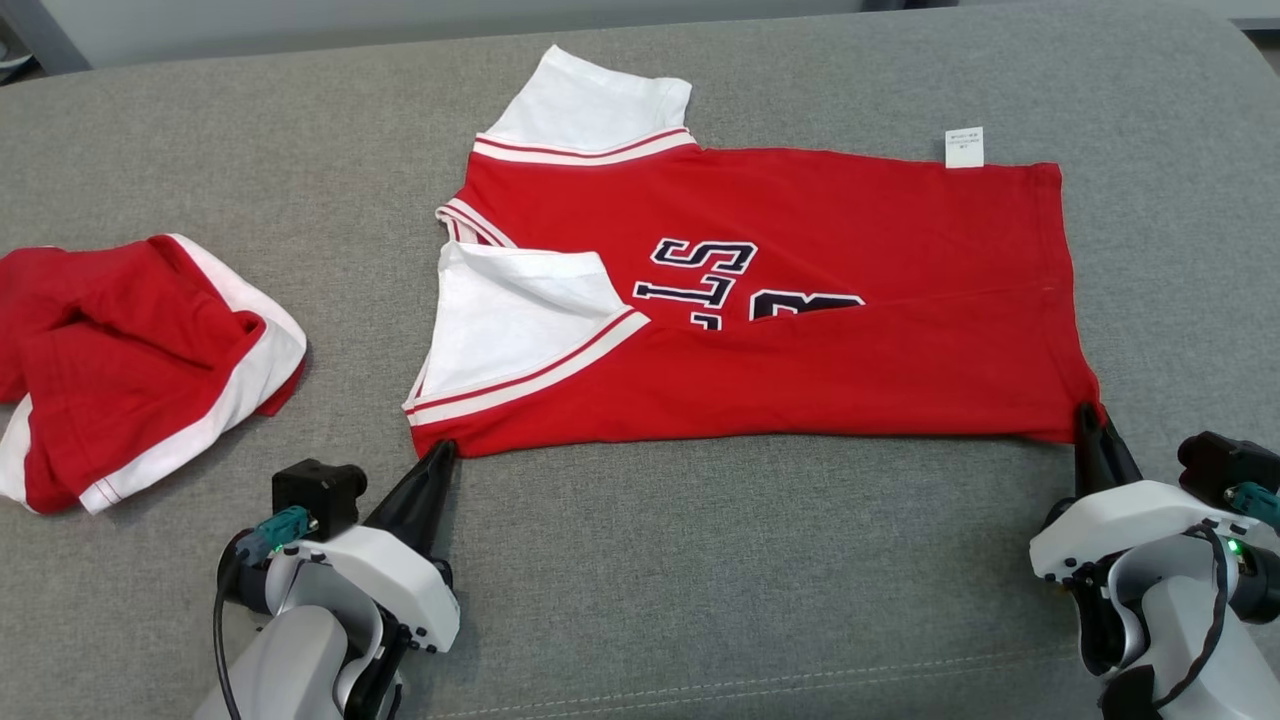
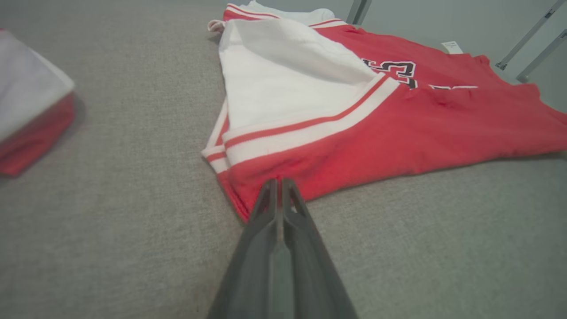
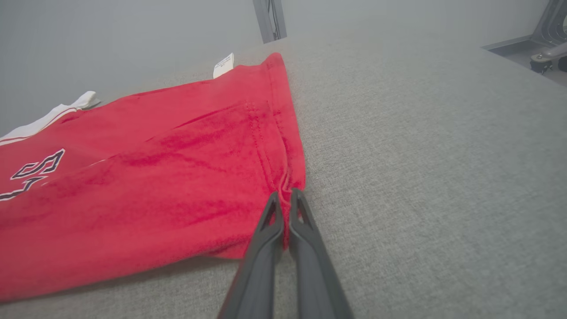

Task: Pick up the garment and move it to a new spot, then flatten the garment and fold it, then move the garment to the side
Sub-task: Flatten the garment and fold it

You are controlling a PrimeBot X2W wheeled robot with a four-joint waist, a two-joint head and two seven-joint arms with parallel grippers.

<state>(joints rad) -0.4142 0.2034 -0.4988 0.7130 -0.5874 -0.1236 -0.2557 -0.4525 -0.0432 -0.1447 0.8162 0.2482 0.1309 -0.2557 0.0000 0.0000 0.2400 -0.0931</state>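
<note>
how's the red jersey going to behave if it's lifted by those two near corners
Likely floppy: the red jersey lies limp and creased, so its middle should sag between the left hand and right hand. Probably light, being thin cloth. The folded white sleeve may flop open.

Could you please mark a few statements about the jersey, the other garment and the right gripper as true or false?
1. The right gripper is shut on the red jersey's near corner. True.
2. The jersey's sleeves are black. False: they are white with red stripes.
3. A second red-and-white garment lies to the jersey's left. True.
4. The jersey hangs in the air, clear of the grey surface. False: it lies on it.
</note>
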